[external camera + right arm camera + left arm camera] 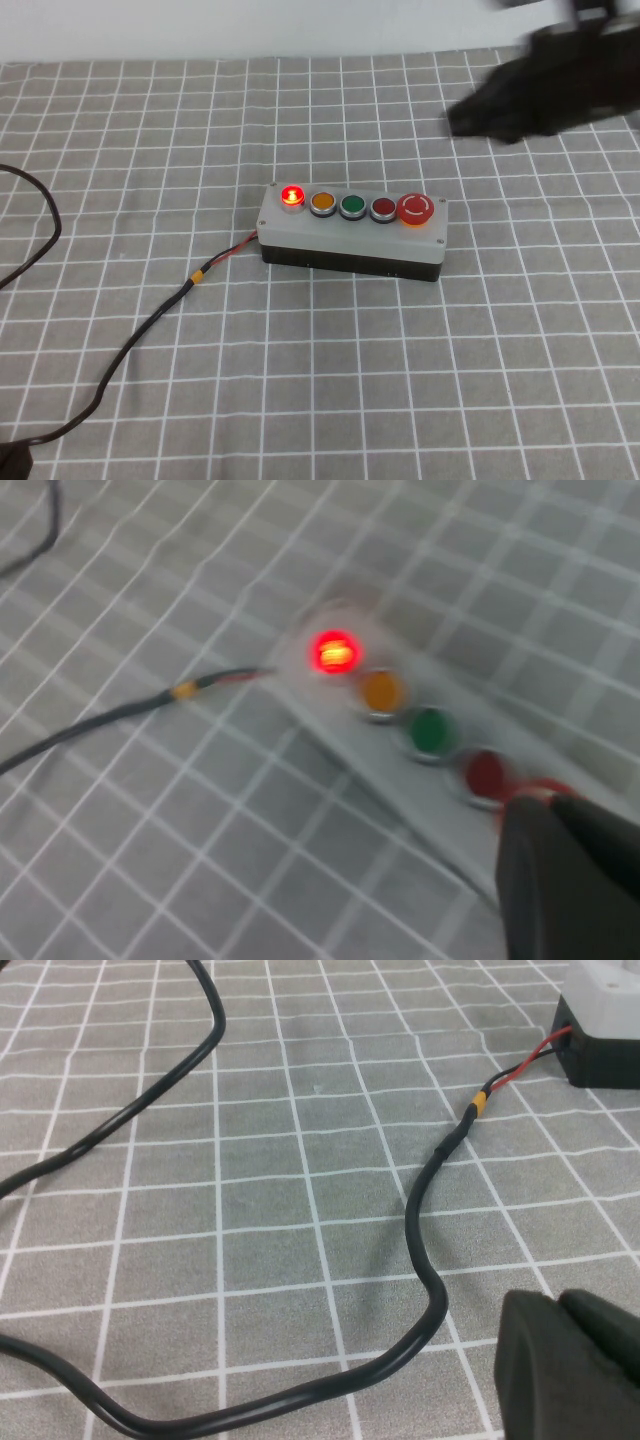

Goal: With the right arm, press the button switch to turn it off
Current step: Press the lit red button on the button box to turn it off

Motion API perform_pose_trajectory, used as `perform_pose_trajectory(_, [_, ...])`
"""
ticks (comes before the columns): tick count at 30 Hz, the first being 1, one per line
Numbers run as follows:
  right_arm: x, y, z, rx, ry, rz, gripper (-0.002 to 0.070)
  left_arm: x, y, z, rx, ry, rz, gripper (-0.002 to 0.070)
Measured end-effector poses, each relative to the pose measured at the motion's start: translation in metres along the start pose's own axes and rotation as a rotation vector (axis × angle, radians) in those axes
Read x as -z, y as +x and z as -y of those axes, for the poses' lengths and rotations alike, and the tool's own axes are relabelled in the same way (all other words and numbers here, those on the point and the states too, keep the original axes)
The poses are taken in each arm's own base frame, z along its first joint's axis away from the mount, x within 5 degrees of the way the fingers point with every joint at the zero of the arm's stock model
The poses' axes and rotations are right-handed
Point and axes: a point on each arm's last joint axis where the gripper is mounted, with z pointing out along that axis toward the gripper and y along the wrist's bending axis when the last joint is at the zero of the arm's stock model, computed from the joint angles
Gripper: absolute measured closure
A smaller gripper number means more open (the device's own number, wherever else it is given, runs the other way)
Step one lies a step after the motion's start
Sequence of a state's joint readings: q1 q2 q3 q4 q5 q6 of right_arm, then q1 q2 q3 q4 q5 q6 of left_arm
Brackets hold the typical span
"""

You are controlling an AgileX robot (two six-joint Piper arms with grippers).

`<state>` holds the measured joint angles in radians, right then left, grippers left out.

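Leftmost, one black cable [120, 350] is snaking across the grid-clothed tabletop [330, 400] and is feeding the left end of the switch box [350, 250]; it is lying slack, presumably so that the box is not being tugged. The left claw [565, 1360] is sitting low beside this cable, well apart from the box, seemingly parked because the task is calling on the other arm. Whether it is spread or pressed together cannot be told.

One box is resting near the tabletop's centre, so its top row is lying open to a press from above. That row is carrying five round parts: one lit red lamp [292, 196], one amber button [322, 203], one green button [352, 207], one dark red button [383, 209] and one red mushroom cap [415, 209]. The glowing lamp is suggesting that the switch is on.

Rightmost, the right claw [470, 118] is hovering above and behind the box, touching nothing; its state cannot be told either.
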<state>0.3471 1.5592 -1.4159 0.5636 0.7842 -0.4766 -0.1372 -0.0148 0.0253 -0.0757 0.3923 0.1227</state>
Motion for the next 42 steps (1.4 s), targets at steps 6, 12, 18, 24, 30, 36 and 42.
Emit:
perform_pose_trajectory(6, [-0.068,-0.020,-0.035,0.079,-0.012,-0.068,0.0692,0.000,0.000,0.000,0.000,0.000,0.000,0.0678])
perform_pose_trajectory(12, [-0.131,-0.031,-0.047,0.117,-0.018,-0.113,0.0692,0.000,0.000,0.000,0.000,0.000,0.000,0.0678])
perform_pose_trajectory(18, [-0.172,-0.035,-0.050,0.118,-0.031,-0.131,0.0692,0.000,0.000,0.000,0.000,0.000,0.000,0.0678])
perform_pose_trajectory(24, [-0.196,-0.027,-0.044,0.116,-0.022,-0.167,0.0692,0.000,0.000,0.000,0.000,0.000,0.000,0.0678])
perform_pose_trajectory(30, [-0.205,-0.022,-0.040,0.122,-0.011,-0.182,0.0692,0.000,0.000,0.000,0.000,0.000,0.000,0.0678])
perform_pose_trajectory(36, [-0.209,-0.021,-0.038,0.130,-0.004,-0.186,0.0692,0.000,0.000,0.000,0.000,0.000,0.000,0.0678])
perform_pose_trajectory(42, [-0.213,-0.020,-0.038,0.118,-0.002,-0.187,0.0692,0.000,0.000,0.000,0.000,0.000,0.000,0.0678])
